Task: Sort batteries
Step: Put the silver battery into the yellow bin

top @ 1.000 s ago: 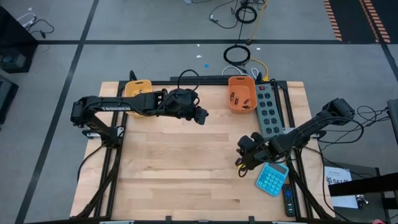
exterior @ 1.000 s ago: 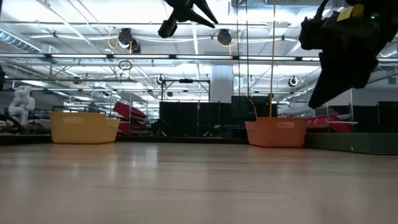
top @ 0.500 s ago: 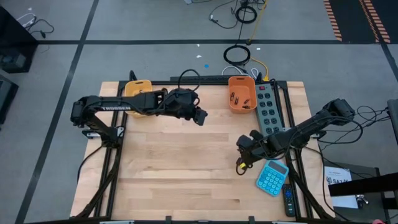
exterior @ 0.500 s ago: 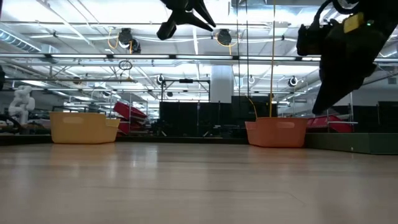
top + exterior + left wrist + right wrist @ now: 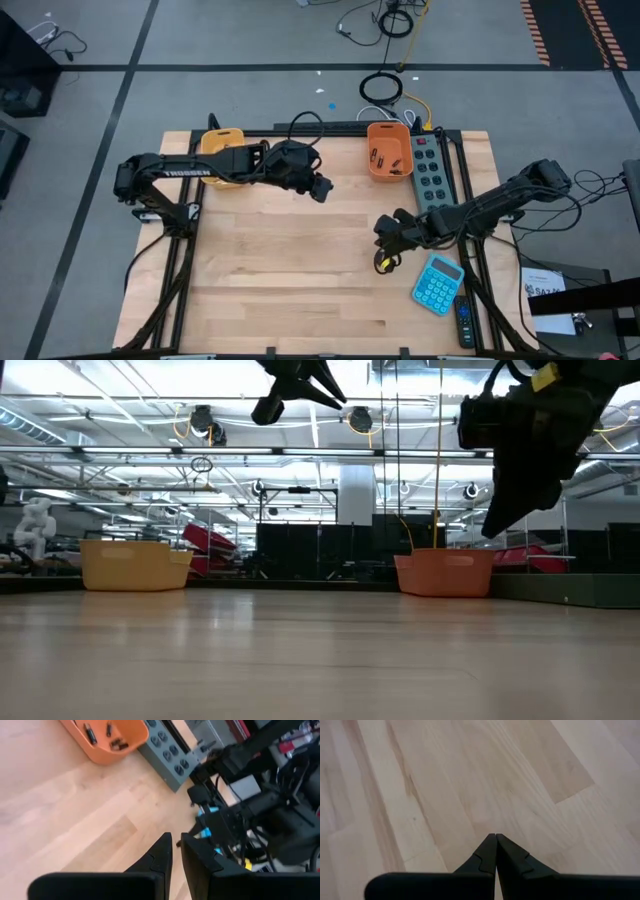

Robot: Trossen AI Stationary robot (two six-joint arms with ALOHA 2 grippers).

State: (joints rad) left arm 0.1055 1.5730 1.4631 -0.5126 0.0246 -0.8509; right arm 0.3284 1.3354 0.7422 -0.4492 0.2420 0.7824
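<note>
Several small dark batteries point(image 5: 116, 743) lie in the orange bin point(image 5: 388, 160) at the table's far edge; the bin also shows in the left wrist view point(image 5: 107, 751). I see no batteries on the bare wood. My left gripper point(image 5: 322, 190) hangs high over the table's far middle, its fingers a narrow gap apart point(image 5: 176, 839) and empty. My right gripper point(image 5: 385, 240) hangs above the wood, right of the middle and left of the blue calculator point(image 5: 437, 283); it is shut and empty point(image 5: 495, 836).
A yellow bin point(image 5: 222, 143) stands at the far left behind my left arm. A grey power strip point(image 5: 430, 175) lies along the right side beside the orange bin. A dark remote point(image 5: 465, 325) lies near the calculator. Bare wood point(image 5: 280, 270) covers the middle and near side.
My right gripper has gone toward the table's left and slightly toward its far edge, away from the calculator, staying shut and clear of the wood.
</note>
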